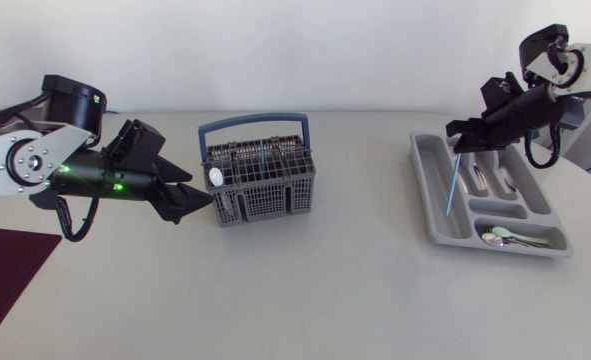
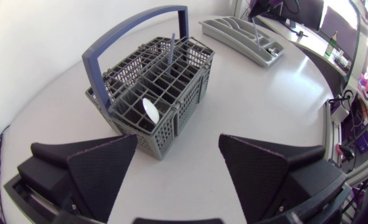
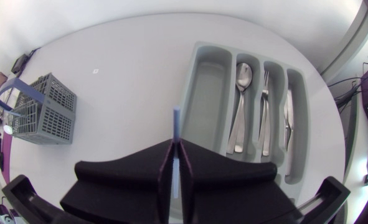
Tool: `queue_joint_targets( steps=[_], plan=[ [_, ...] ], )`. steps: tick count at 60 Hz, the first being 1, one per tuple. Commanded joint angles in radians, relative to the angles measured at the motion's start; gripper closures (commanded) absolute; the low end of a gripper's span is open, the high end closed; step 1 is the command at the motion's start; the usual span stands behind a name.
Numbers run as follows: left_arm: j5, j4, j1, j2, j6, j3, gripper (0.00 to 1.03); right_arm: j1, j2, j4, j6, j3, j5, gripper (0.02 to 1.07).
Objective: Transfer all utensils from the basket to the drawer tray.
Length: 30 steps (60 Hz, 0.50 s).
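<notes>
No word, number or label can be read — not on anything.

Head view: taken from a fixed cam. above the table [image 1: 305, 300], facing down on its whole width. L. wrist view: taken from behind the left gripper [image 2: 177, 142], aimed across the table at the basket [image 2: 185, 106], close by; drawer tray [image 2: 233, 32] far off. R. wrist view: aimed steeply down past the right gripper [image 3: 177, 148] onto the drawer tray, close by. Basket and drawer tray are shared by all three.
</notes>
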Motion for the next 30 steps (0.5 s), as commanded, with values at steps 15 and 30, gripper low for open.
queue_joint_targets(
  steps=[15,30],
  plan=[
    [0.001,0.007,0.013,-0.013,0.034,0.011,0.12,-0.016,0.185,0.022,0.027,0.042,0.014,1.0],
    [0.001,0.038,0.042,-0.016,0.03,0.001,0.12,-0.016,0.214,0.074,0.048,0.042,0.058,0.86]
  ],
)
